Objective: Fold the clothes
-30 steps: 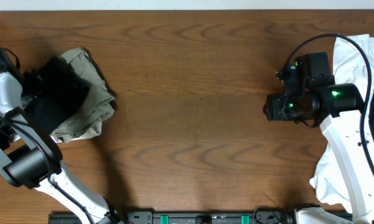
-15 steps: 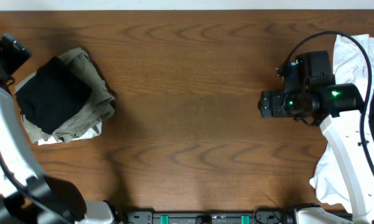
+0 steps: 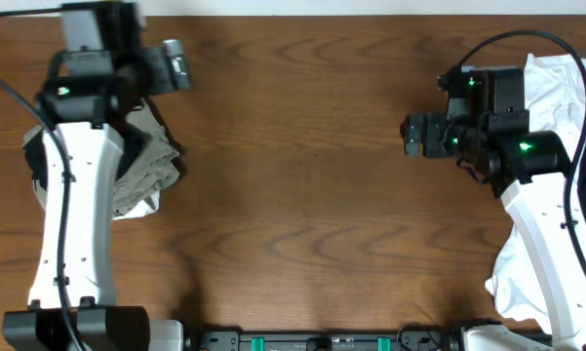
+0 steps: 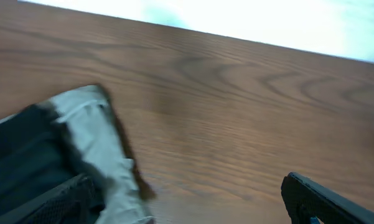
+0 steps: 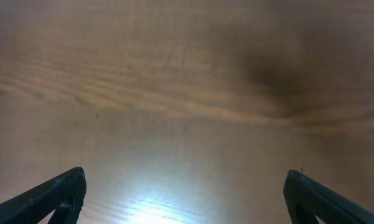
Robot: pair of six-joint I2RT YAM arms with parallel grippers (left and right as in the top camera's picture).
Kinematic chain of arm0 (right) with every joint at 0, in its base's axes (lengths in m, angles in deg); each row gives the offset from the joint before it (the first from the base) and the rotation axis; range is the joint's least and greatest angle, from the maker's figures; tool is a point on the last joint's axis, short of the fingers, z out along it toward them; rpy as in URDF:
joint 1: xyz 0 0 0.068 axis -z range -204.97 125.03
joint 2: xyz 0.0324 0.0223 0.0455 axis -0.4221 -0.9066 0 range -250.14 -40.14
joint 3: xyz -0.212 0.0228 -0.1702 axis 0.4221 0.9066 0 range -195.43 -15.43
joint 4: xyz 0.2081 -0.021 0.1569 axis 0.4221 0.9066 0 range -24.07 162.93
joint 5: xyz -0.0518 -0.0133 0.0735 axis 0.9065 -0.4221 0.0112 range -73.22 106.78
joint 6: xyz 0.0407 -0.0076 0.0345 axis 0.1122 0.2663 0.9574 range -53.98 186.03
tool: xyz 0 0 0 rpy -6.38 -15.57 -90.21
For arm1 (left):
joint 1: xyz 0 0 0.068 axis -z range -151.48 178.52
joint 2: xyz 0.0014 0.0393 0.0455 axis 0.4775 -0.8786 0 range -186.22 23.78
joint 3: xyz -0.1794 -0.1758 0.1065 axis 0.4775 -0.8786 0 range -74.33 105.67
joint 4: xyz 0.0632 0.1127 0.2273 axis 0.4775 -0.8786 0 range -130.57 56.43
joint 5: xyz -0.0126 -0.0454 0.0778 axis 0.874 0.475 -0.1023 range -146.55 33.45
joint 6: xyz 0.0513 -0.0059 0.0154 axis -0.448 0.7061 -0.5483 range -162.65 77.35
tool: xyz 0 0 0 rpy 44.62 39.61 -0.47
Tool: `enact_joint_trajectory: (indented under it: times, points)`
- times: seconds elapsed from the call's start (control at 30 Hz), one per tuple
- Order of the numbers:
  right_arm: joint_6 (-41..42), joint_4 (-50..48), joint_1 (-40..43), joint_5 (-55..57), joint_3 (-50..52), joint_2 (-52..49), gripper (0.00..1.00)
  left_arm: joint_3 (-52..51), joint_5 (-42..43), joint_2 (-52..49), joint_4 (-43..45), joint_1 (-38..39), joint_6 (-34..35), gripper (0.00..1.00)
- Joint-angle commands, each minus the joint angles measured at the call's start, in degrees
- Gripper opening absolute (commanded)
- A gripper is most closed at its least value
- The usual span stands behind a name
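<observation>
Two tools (image 4: 185,204) (image 5: 185,194) spread wide, clothes (image 3: 148,168) piled left

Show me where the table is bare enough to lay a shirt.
The table is bare across its middle, from the folded pile at left to the white clothes at right. Both ends are crowded with fabric.
</observation>
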Motion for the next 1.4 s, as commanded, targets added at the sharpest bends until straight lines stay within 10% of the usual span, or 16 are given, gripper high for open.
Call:
enact_joint_trajectory:
  times: [0.0,0.27,0.8,1.37]
  points:
    - [-1.5,0.2,0.9,1.4,0.0,0.3,0.99,0.6,-0.4,0.2,-2.3,1.1,-1.0,0.98]
    - [-1.1,7.3,0.0,1.2,0.4,8.7,0.99,-2.5,1.3,6.7,-12.4,1.2,-0.3,0.98]
    - [11.9,0.8,-3.1,14.5,30.7,48.7,0.99,-41.8,1.2,43.3,6.8,3.1,0.4,0.98]
    - [11.9,18.7,-3.1,14.5,34.5,50.4,0.99,-43.1,1.2,42.8,-0.6,3.1,0.4,0.98]
